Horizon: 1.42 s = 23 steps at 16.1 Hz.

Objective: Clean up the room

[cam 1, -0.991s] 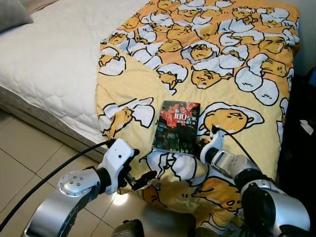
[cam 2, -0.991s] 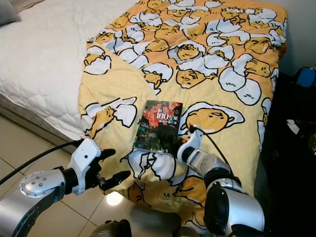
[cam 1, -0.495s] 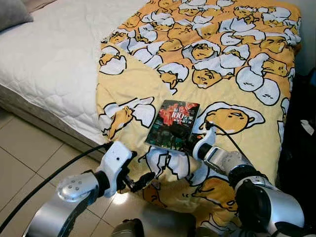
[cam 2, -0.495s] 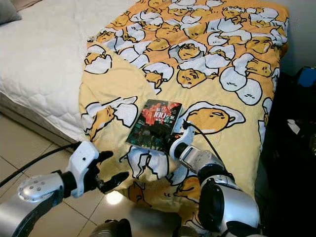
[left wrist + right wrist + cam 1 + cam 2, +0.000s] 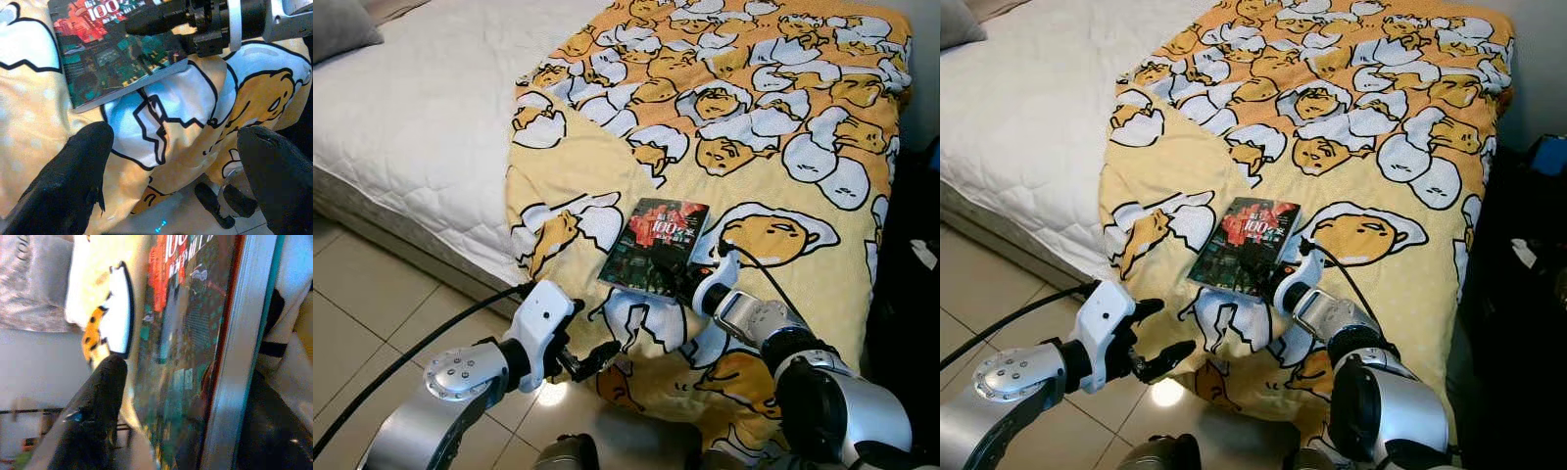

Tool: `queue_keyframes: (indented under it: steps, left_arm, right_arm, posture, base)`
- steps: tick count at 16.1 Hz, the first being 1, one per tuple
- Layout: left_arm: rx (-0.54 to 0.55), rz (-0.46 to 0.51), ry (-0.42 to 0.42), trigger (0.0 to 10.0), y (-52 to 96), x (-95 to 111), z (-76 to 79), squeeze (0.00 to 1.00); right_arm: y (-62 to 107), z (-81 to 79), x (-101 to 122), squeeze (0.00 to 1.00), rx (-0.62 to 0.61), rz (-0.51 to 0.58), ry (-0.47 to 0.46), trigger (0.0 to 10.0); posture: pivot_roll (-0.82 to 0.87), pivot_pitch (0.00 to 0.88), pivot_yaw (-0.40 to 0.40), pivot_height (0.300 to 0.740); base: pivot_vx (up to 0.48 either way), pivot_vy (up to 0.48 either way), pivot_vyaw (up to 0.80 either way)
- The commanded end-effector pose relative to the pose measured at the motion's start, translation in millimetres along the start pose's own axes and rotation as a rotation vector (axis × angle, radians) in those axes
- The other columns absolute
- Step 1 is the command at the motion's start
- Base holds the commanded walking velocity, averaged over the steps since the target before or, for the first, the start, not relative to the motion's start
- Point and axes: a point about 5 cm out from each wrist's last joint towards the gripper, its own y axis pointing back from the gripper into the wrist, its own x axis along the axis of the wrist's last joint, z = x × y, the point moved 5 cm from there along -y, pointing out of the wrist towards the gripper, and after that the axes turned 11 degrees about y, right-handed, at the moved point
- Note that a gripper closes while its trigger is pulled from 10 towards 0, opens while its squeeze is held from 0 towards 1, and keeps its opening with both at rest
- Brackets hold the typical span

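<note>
Book [image 5: 654, 246]: a dark paperback with a red and teal cover, lying flat on the yellow cartoon-egg blanket [image 5: 744, 117] near the foot edge of the bed [image 5: 411, 127]. Its long axis is running from the bed's edge up toward the middle of the blanket, tilting slightly to the robot's right at the far end; the title end is pointing away from the robot.

Right gripper [image 5: 677, 275]: reaching in low from the robot's right, forearm lying across the blanket just below the book. One black finger is lying over the cover and the other is sitting under the book's near edge, so the fingers are closing around the book's near right corner; the right wrist view is showing the cover and page edge sandwiched between them.

Left gripper [image 5: 589, 354]: hovering off the bed's edge above the tiled floor [image 5: 372, 313], below and to the left of the book, fingers spread apart and grasping nothing. The left wrist view is looking up along those fingers at the book's near edge.

Surroundings: blanket is draping over the bed's edge just below the book; white quilted mattress is lying bare to the left; a dark object [image 5: 911, 255] is standing at the right.
</note>
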Motion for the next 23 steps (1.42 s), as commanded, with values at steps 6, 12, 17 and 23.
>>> queue_keyframes:
  steps: [6, 12, 17, 23]
  left_arm:
    - [0.011, 0.007, -0.011, 10.0, -0.1, 2.1, -2.9, 0.91]
    - [0.078, 0.023, -0.030, 10.0, 1.6, 0.5, -12.1, 0.90]
    - [0.301, 0.259, 0.124, 10.0, 4.8, 31.2, -56.4, 0.93]
    - [0.300, 0.253, 0.113, 10.0, 2.2, 31.5, -63.9, 0.90]
  right_arm:
    - [0.8, 6.8, 9.3, 0.00, -0.063, 0.031, 0.091, 0.0]
    - [2.8, 5.9, 15.7, 0.00, -0.035, 0.069, 0.128, 0.0]
    - [7.9, 0.3, 36.0, 0.00, 0.040, 0.151, 0.087, 0.0]
    - [17.3, -6.4, 66.9, 0.00, 0.126, 0.284, 0.005, 0.0]
  posture:
    - [0.04, 0.089, 0.061, 0.740]
    - [0.04, 0.058, 0.063, 0.740]
    - [0.03, 0.037, 0.069, 0.740]
    - [0.02, 0.033, 0.082, 0.740]
  base:
    - [0.000, 0.000, 0.00]
    - [0.000, 0.000, 0.00]
    - [0.000, 0.000, 0.00]
    - [0.000, 0.000, 0.00]
